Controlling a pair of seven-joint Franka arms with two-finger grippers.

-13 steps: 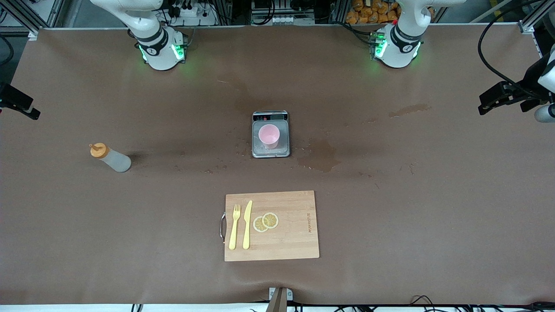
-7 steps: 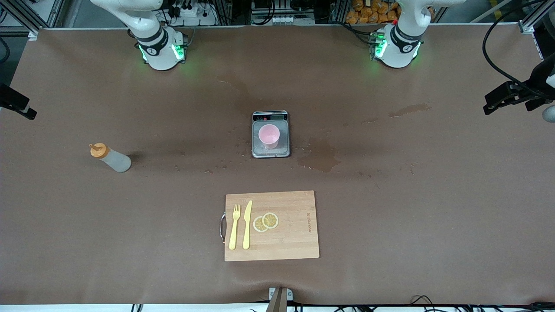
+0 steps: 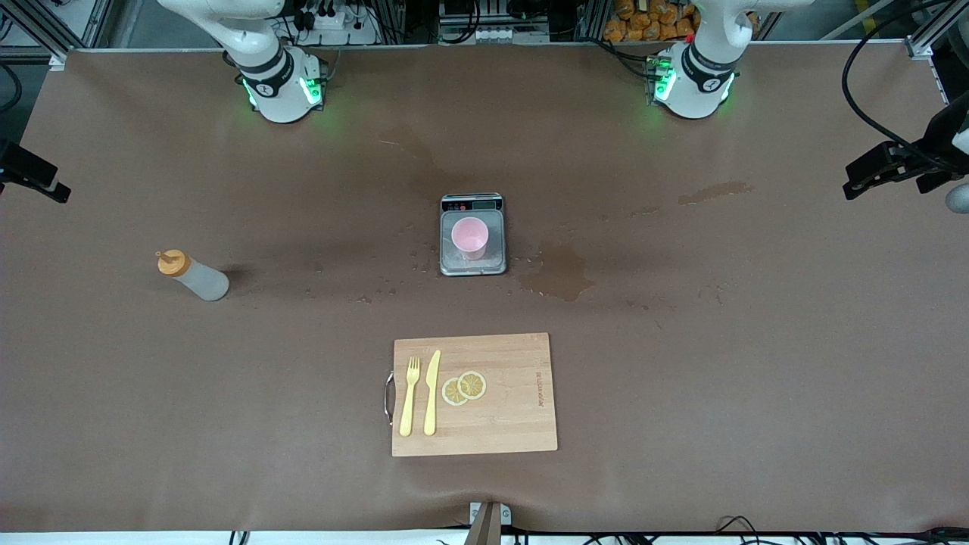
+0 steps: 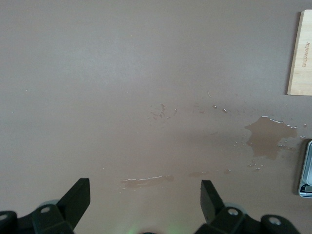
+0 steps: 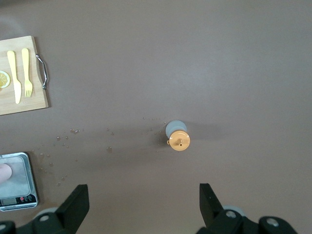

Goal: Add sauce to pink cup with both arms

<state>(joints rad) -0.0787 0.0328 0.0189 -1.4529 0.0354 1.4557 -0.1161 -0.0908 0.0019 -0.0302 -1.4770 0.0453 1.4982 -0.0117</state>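
Translucent and whitish-grey, the small squeeze bottle of sauce (image 3: 193, 276) with its orange cap is standing upright toward the right arm's end of the table, well apart from the pale-pink cup (image 3: 470, 237), which is sitting on the grey metal scale (image 3: 472, 263). The right gripper (image 5: 142, 204) is hanging spread open over bare table near the bottle; the left gripper (image 4: 145, 200), empty and open, is waiting over the stained brown mat (image 3: 681, 363). A careless sideways approach risks toppling the slim bottle, and nudging the light cup risks sliding it off the scale.
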